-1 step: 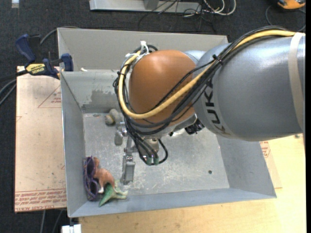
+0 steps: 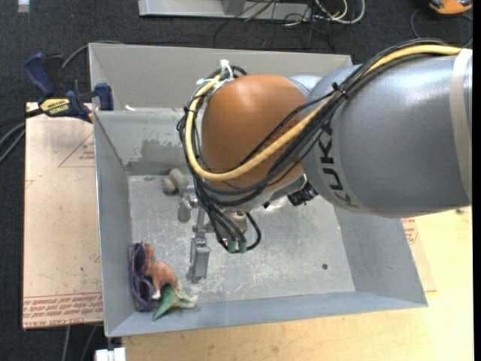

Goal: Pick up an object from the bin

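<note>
My gripper (image 2: 192,233) hangs below the orange-domed wrist, over the left half of the bin floor. Its two metal fingers stand apart, one fingertip (image 2: 198,265) toward the front and the other (image 2: 184,207) farther back, with bare floor between them; it is open. Just left and in front of the front fingertip lies a small orange toy animal (image 2: 158,271). It leans against a purple crumpled thing (image 2: 138,277) in the front left corner. A green toy piece (image 2: 174,300) lies by the front wall. A small grey lump (image 2: 174,180) rests behind the gripper near the back wall.
The arm and its orange dome with cables cover the middle and the back right of the bin. A tiny dark speck lies on the floor at the right. Bare floor shows to the right of the gripper and along the front wall.
</note>
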Controlling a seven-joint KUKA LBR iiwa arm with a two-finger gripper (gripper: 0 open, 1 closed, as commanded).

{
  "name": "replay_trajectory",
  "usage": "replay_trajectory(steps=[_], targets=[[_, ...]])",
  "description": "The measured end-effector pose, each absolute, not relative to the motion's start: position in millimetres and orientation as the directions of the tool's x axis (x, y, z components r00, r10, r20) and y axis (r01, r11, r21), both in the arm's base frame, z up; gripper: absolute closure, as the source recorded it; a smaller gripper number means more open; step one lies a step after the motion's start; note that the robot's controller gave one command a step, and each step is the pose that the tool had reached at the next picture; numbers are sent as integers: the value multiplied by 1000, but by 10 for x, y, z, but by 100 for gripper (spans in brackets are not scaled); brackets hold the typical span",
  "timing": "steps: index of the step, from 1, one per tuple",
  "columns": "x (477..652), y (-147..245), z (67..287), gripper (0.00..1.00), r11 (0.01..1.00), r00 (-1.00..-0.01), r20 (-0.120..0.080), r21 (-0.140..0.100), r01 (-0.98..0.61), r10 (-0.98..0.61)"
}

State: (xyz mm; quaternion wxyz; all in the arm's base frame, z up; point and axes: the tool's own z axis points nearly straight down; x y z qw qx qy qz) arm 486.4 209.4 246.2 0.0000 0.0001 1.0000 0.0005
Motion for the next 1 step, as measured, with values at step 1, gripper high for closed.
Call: replay_trajectory(steps=[1], targets=[[4874,2292,1582,0,992,-992,6,1,-129,-129]])
